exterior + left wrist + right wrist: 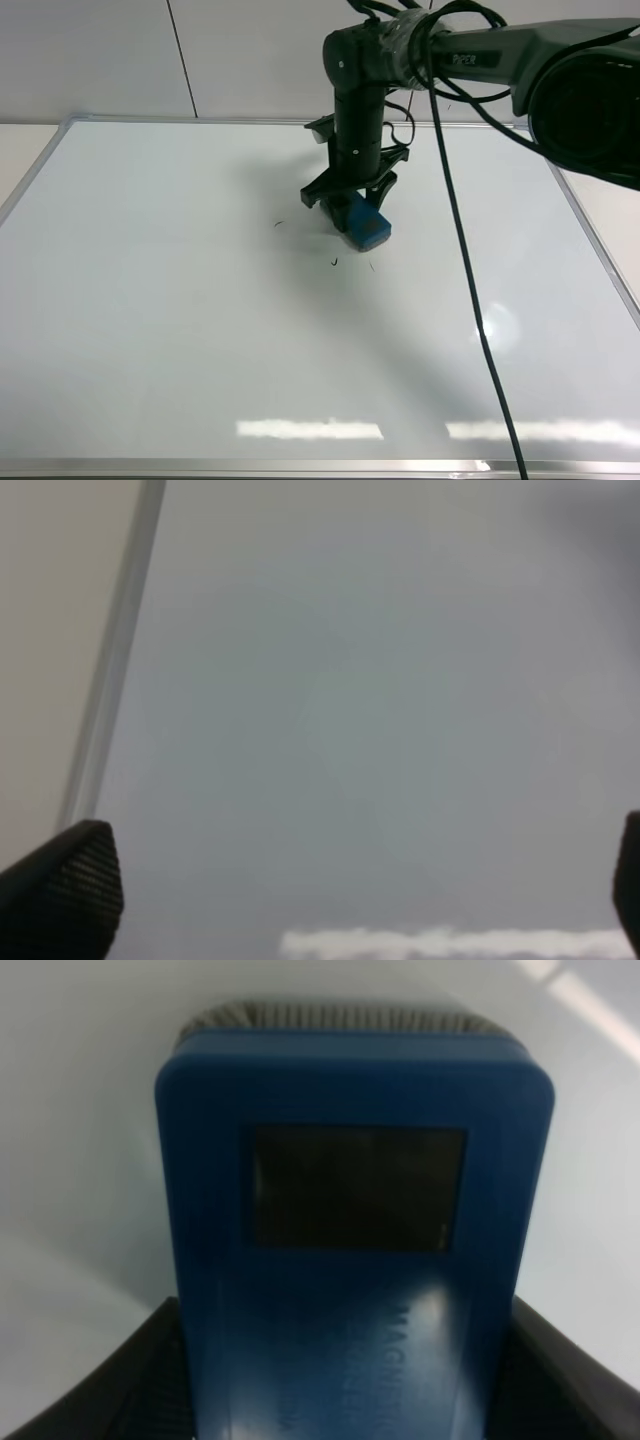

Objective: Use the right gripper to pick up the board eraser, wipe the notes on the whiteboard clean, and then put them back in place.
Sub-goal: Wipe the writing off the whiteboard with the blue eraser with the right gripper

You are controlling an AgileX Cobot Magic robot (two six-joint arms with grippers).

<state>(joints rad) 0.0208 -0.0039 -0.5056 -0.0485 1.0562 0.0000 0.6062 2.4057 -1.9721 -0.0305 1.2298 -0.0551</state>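
Observation:
My right gripper (352, 205) is shut on the blue board eraser (366, 227) and holds it down on the whiteboard (200, 330) a little right of the board's middle. In the right wrist view the eraser (350, 1220) fills the frame, with one dark square patch on top, grey felt at its far end and the black fingers (100, 1390) at both its sides. Small bits of the black notes (334, 263) lie just in front of the eraser, and a tiny dash (279, 224) lies to its left. My left gripper (360, 880) is open over the board, with only its fingertips (65, 880) showing.
The silver frame (590, 235) runs along the board's right edge, and the left wrist view shows another stretch of frame (110, 670). A black cable (470, 290) hangs from the right arm across the board's right half. Bright light reflections lie near the board's front edge.

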